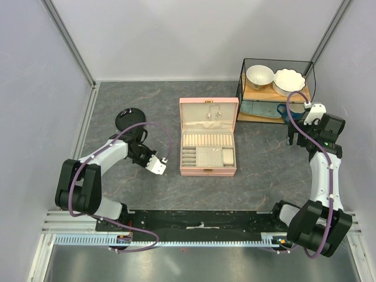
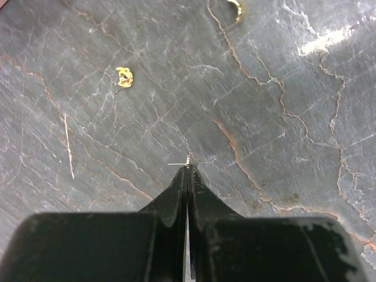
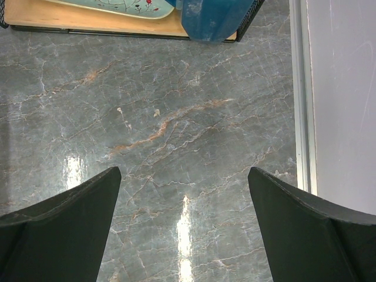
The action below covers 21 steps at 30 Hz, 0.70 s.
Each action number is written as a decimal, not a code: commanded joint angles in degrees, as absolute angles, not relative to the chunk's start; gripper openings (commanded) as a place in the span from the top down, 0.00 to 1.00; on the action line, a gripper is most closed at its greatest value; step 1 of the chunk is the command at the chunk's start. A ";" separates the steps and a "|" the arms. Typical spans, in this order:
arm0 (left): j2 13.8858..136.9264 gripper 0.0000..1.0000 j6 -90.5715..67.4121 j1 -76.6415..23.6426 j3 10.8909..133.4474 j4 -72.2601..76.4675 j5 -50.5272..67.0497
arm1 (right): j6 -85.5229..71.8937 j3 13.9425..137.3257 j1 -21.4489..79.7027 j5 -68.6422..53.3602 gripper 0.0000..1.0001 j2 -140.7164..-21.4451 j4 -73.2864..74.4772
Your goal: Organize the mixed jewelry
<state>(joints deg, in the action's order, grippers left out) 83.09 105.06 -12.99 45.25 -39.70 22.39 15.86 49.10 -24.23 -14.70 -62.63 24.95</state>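
My left gripper (image 2: 188, 167) is shut, and its tips pinch one tiny pale metallic piece of the mixed jewelry (image 2: 188, 159), whose thin pin sticks out to the left just above the marble table. A small gold piece (image 2: 124, 77) lies on the table ahead and to the left. Another gold piece (image 2: 235, 9) is at the top edge. In the top view that wrist (image 1: 150, 160) hangs between the black round dish (image 1: 129, 117) and the open pink box (image 1: 208, 154). My right gripper (image 3: 183, 171) stands wide open over bare table at the far right, with nothing between its fingers.
A black wire rack (image 1: 276, 88) holding two white bowls stands at the back right, close above my right arm. Its wooden shelf (image 3: 88, 24) and a blue item (image 3: 211, 17) show ahead of my right gripper. A metal rail (image 3: 298, 94) and a wall bound the right side.
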 commanded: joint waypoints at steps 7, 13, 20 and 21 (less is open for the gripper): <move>83.32 0.98 126.55 -12.83 44.91 -37.70 19.52 | 16.26 48.60 -24.52 -14.94 0.02 -62.58 24.26; 84.55 0.93 133.24 -13.01 47.28 -42.71 20.82 | 16.35 48.43 -24.52 -14.59 0.02 -62.75 24.08; 84.99 0.82 135.00 -13.36 48.51 -45.44 23.29 | 16.35 48.43 -24.52 -14.41 0.02 -63.10 23.99; 84.99 0.80 134.74 -13.45 48.69 -45.61 23.55 | 16.26 48.51 -24.52 -14.50 0.02 -63.19 23.99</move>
